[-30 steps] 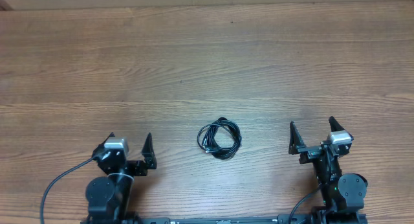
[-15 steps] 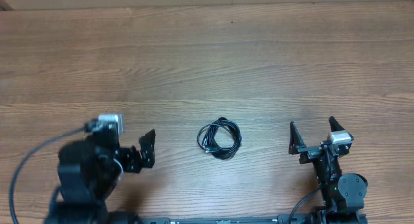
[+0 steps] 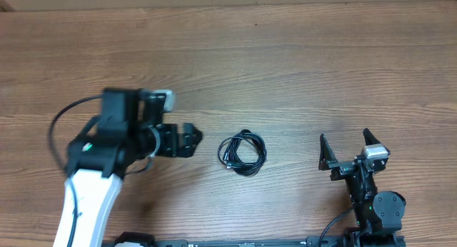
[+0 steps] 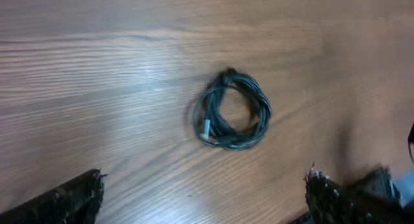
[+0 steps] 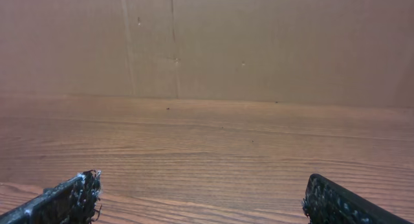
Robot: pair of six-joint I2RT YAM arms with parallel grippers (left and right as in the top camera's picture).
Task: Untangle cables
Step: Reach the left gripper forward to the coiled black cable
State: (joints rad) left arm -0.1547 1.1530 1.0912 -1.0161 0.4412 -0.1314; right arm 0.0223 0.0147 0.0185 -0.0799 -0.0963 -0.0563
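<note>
Centrally, just below the middle of the overhead frame, the cables point(image 3: 242, 153) lie as one small black coil on the wooden table point(image 3: 285, 61). The left gripper point(image 3: 193, 138) hovers near the coil's left side, jaws spread wide and empty. The right gripper point(image 3: 345, 145) sits at lower right, well apart from the coil, jaws also wide and holding nothing.

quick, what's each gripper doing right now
left gripper: open, holding nothing, just short of the cables
right gripper: open, holding nothing, well away from the cables
</note>
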